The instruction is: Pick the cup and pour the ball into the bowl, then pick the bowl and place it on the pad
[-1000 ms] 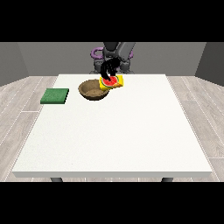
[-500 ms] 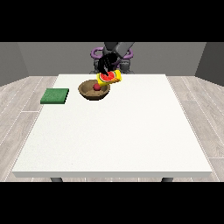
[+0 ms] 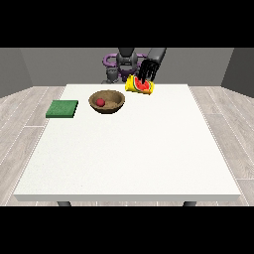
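From my station, at the far left of the worktop (image 3: 124,158) lies the green pad (image 3: 62,108), flat and bare, well apart from the robot; I take it to be waiting there as the bowl's final resting place. To its right sits the brown bowl (image 3: 107,101), upright on the worktop, with the red ball (image 3: 100,102) lying inside it, left of its middle. So I judge the pouring step done, with the bowl not yet carried to the pad.

Further right, the yellow cup (image 3: 139,86) with its red marking is tipped on its side, its mouth turned slightly up and left towards the bowl, held above the worktop's back edge, near the bowl but clear of it. The hand at the view's right (image 3: 149,72) comes down on it from above, fingers curled over the cup's upper side, pinching it; I read that tilt as the cup turning back from the pouring pose. The other hand I cannot find in this view.

My next concern is setting the cup down somewhere clear of the bowl's path to the pad.
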Motion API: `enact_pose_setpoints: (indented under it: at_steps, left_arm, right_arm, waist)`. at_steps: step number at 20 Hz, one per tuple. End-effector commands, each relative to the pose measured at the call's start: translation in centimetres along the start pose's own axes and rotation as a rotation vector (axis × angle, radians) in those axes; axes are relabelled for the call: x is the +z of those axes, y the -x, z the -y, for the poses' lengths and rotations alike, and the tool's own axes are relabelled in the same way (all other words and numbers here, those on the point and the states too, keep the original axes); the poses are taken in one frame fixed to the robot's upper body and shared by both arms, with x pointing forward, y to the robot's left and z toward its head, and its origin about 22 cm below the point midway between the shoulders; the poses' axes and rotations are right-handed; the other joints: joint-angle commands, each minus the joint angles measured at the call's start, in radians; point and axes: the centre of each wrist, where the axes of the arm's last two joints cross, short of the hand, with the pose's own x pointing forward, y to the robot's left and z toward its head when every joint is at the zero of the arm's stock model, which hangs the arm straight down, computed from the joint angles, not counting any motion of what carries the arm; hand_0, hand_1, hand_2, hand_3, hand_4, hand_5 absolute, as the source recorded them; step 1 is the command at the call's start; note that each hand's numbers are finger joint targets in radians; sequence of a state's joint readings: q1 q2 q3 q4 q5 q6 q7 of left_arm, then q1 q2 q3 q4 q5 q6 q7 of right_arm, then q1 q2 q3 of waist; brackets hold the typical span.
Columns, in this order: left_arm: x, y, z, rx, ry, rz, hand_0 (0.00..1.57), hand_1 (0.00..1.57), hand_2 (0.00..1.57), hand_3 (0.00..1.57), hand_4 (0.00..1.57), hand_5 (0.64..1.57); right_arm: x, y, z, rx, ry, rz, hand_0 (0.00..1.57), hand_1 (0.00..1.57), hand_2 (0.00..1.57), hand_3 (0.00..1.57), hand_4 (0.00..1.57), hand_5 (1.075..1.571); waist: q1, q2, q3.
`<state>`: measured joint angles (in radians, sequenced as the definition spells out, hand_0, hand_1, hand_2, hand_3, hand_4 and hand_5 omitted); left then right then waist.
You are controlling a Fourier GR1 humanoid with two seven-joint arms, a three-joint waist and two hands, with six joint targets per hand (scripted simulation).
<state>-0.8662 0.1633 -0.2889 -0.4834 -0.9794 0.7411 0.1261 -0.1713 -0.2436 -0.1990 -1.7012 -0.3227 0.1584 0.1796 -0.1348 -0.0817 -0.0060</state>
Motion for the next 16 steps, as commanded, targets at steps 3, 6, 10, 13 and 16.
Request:
enact_pose_setpoints:
  at_steps: [3, 6, 10, 13, 16]
  left_arm:
    - [5.2, 7.7, 0.6, 0.202, -0.145, -0.141, 1.52, 1.52, 1.57, 1.57, 1.20, 1.567]
    - [5.3, 8.5, -0.5, 0.366, -0.239, -0.146, 1.55, 1.55, 1.57, 1.57, 1.42, 1.505]
    - [3.8, 1.0, -0.4, 0.900, -0.199, -0.241, 1.37, 1.37, 1.57, 1.57, 1.24, 1.547]
    - [2.7, 1.7, -1.9, 1.182, -0.235, -0.233, 1.22, 1.22, 1.39, 1.06, 0.70, 1.560]
    - [3.3, 5.2, -2.8, 1.355, -0.309, -0.123, 0.41, 0.41, 0.00, 0.00, 0.26, 1.569]
  right_arm:
    - [1.0, -1.9, -2.0, -0.007, -0.047, 0.114, 0.00, 0.00, 0.00, 0.00, 0.39, 1.565]
    - [1.3, -2.5, -2.0, 0.002, -0.015, 0.152, 0.00, 0.00, 0.00, 0.00, 0.41, 1.566]
    - [1.1, -1.9, -2.2, -0.013, -0.009, 0.099, 0.00, 0.00, 0.00, 0.00, 0.45, 1.565]
    - [1.1, -1.4, -2.7, -0.036, 0.021, 0.084, 0.00, 0.00, 0.00, 0.06, 0.48, 1.565]
    - [0.9, -2.3, -3.5, -0.021, 0.060, 0.116, 0.00, 0.00, 0.00, 0.00, 0.53, 1.564]
  waist:
    - [-0.037, 0.116, -0.0036]
    - [-0.001, 0.154, -0.0053]
    - [0.046, 0.106, -0.0205]
    - [0.104, 0.131, -0.0161]
    - [0.158, 0.183, -0.0083]
